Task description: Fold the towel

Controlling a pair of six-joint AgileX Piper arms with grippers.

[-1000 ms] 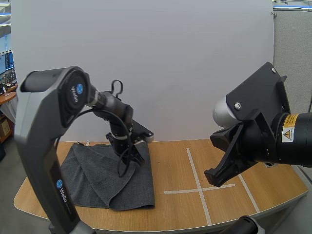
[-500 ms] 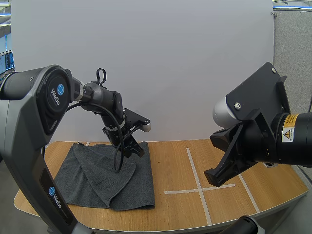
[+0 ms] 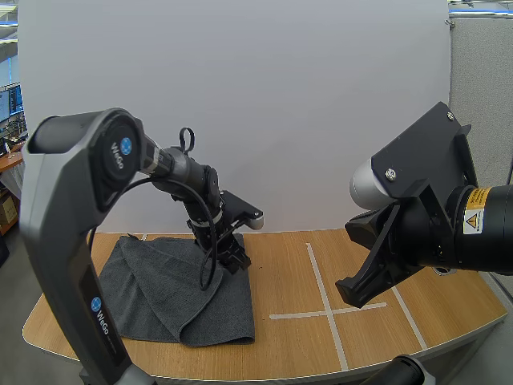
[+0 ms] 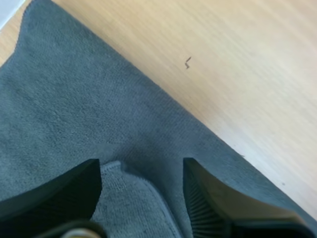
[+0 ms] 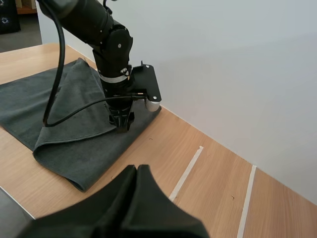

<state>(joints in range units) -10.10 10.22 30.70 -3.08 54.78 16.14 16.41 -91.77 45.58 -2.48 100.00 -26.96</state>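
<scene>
Towel: dark grey, lying on the left half of the worktop, with 1 flap already turned over so that a diagonal crease runs across it. Its right edge stops well short of the white tape lines.

Left fingers: released, standing apart just above the cloth near the towel's far right edge. A raised lip of cloth sits between them (whether they touch the cloth cannot be told).

Right fingers: clenched together on nothing, held high over the right half of the worktop, well apart from the towel.

Risks noted:
1. The lip between the left fingers is shallow. If they close without going lower, they may pinch air or only a few loops, and the cloth would slip out on the lift.
2. A deeper bite could take 2 layers instead of 1, which would drag the finished fold open.
3. Nothing pins the towel. A sideways pull by 1 arm could slide the whole cloth towards the worktop's front edge instead of folding it.
4. A pinch this close to the edge may leave the new fold skewed.
</scene>
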